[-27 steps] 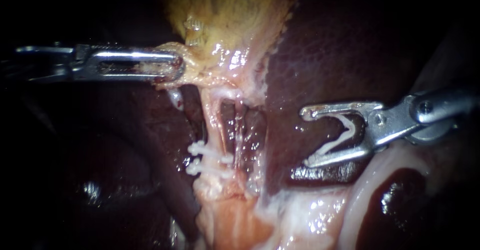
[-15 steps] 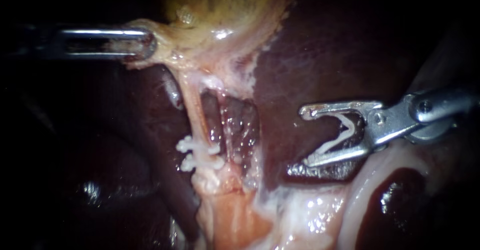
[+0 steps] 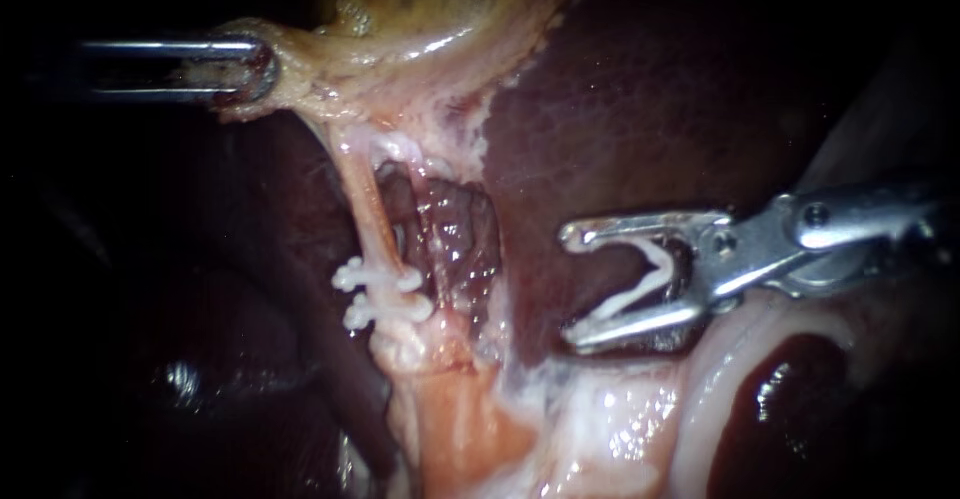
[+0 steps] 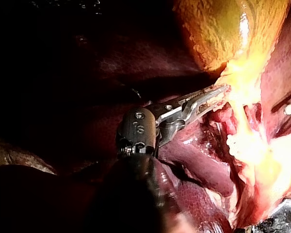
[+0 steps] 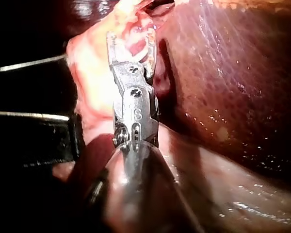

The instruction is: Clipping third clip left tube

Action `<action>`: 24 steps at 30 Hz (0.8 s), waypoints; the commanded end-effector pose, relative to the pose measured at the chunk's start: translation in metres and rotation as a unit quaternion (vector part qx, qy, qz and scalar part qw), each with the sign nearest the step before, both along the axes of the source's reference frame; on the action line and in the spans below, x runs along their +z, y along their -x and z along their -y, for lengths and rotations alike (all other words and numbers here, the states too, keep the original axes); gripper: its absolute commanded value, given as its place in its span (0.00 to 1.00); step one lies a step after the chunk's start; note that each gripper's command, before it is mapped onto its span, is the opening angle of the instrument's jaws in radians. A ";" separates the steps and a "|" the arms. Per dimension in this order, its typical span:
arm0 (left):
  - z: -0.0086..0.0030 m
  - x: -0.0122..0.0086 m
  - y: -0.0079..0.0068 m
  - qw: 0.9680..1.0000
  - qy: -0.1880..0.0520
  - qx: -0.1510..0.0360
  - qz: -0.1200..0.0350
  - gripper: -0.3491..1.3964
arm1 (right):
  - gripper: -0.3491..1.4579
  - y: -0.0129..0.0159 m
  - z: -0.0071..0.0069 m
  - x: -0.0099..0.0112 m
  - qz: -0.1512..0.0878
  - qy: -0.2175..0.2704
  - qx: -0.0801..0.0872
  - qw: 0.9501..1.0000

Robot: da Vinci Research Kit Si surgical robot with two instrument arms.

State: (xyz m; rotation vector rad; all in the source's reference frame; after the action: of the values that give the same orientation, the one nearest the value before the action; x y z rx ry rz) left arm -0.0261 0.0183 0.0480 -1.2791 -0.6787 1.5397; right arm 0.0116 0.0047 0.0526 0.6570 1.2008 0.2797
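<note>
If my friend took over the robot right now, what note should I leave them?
Left instrument: jaws shut on the edge of the gallbladder, holding the left tube stretched.
Right instrument: jaws wide apart, carrying a loaded clip, over the liver, apart from the tube.
Done: two clips sit on the left tube.
Left: bring the loaded clip around the tube, probably above those two, and close it.

Finding: apart from an engraved letter "S", no label, brand name, number or sign is legible in any of the three views. One small engraved mark (image 5: 136, 114) stands on the joint housing of the right instrument (image 5: 131, 46), seen in the right wrist view. It shows the letter "S".
</note>
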 end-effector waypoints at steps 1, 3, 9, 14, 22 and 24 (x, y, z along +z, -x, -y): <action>0.0000 -0.0001 0.0000 1.000 0.000 -0.001 -0.001 0.00 | 0.47 -0.0010 0.0000 -0.0001 0.001 -0.016 0.007 1.000; 0.0000 -0.0001 0.0002 1.000 0.000 -0.001 -0.001 0.00 | 0.47 -0.0025 -0.0002 -0.0002 0.000 -0.031 0.013 0.999; 0.0002 -0.0004 0.0004 1.000 0.003 -0.002 -0.004 0.00 | 0.47 -0.0064 -0.0009 0.0010 0.003 -0.061 0.025 0.998; 0.0003 -0.0008 0.0007 1.000 0.002 -0.001 -0.003 0.00 | 0.47 -0.0086 -0.0016 0.0031 -0.001 -0.074 0.036 0.997; 0.0004 -0.0010 0.0008 1.000 0.002 -0.001 -0.002 0.00 | 0.47 -0.0086 -0.0023 0.0066 0.003 -0.078 0.039 0.996; 0.0004 -0.0010 0.0008 1.000 0.002 -0.001 -0.002 0.00 | 0.47 -0.0087 -0.0024 0.0072 0.004 -0.079 0.040 0.996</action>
State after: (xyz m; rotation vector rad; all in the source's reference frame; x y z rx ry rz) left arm -0.0269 0.0178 0.0470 -1.2792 -0.6717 1.5429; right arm 0.0203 0.0071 0.0601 0.7455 1.2067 0.4490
